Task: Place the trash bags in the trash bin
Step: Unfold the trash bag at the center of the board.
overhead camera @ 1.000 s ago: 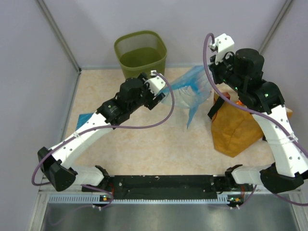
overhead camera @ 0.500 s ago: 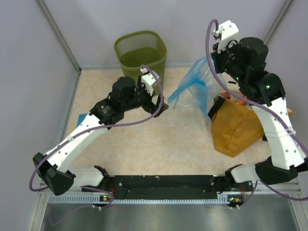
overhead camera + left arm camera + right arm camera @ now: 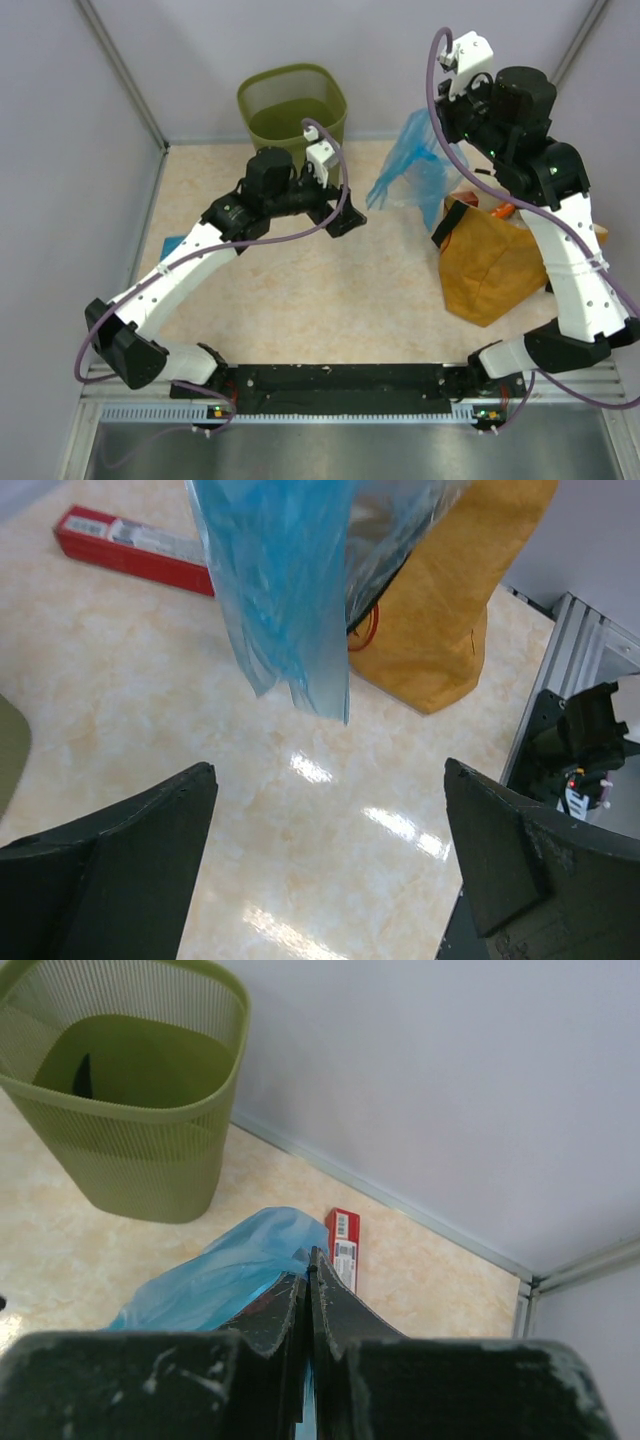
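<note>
Waiting at back of bench [image 3: 300,310], bin [image 3: 270,145] shows nothing blue inside yet. Left gripper [image 3: 333,217] just in front, now spread wide and empty, backed off bag edge it was at second ago. Bag [image 3: 415,170] hangs right of bin, raised higher than before, clear of bench. Right gripper [image 3: 310,1265] clamped shut on bag top. Judgement: both arms must swing bag left over bin rim.

The left arm reaches forward with a bent elbow. Its tool [image 3: 332,212] points to the right, and both fingers [image 3: 120,860] are spread wide with nothing between them. The right arm stands tall and is folded at the elbow. Its tool [image 3: 311,1257] is raised high, with the fingers pressed together on the trash bag [image 3: 225,1275].
</note>
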`<action>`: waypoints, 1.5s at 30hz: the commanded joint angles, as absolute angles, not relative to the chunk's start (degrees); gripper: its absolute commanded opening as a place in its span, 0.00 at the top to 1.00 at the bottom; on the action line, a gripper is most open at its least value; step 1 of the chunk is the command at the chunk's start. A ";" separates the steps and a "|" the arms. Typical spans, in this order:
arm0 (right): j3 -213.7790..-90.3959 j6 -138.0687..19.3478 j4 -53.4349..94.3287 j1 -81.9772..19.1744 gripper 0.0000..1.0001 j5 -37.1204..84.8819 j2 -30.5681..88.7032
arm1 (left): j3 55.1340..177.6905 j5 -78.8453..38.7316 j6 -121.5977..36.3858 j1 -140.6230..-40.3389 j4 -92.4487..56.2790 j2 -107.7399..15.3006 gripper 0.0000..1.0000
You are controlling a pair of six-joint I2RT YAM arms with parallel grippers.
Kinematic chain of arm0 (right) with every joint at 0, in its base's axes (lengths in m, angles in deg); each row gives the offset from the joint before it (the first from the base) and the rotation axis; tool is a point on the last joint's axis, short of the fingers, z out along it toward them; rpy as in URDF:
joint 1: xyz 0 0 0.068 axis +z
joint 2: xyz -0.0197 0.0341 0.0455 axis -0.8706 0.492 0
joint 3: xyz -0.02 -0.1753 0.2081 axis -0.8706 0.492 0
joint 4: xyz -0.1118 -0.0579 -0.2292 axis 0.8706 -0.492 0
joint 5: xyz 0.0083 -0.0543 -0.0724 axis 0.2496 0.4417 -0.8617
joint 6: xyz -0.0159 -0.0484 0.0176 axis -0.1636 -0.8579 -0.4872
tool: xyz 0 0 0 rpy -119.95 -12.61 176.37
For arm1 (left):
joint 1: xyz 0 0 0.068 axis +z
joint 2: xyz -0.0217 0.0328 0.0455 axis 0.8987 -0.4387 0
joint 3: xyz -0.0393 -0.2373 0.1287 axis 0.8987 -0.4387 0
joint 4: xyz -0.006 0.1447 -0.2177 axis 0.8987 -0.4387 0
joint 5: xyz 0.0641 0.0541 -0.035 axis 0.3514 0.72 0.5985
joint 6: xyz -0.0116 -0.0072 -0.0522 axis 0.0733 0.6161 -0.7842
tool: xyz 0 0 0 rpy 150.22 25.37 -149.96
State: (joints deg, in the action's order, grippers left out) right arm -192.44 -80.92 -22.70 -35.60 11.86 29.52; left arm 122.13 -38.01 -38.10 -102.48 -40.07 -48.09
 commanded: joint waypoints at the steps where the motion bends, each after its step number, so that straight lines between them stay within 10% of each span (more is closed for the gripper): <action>1: -191.60 -79.27 -22.29 -36.01 1.00 15.98 27.36 | 131.85 -33.96 -33.76 -102.48 -37.50 -49.81 0.01; 28: -185.97 -75.14 -24.66 -36.01 1.00 25.03 27.62 | 145.76 -7.59 -24.61 -114.87 -41.20 -62.31 0.05; 38: -185.70 -75.67 -24.84 -36.09 1.00 24.06 26.03 | 142.33 -6.70 -22.50 -114.87 -40.23 -62.40 0.43; 42: -184.39 -76.02 -24.92 -36.09 1.00 24.06 25.95 | 141.80 -6.09 -21.89 -114.87 -39.70 -60.82 1.00; 45: -183.77 -76.28 -25.10 -36.09 0.96 24.24 25.86 | 142.68 -4.42 -21.62 -114.78 -39.88 -60.20 1.00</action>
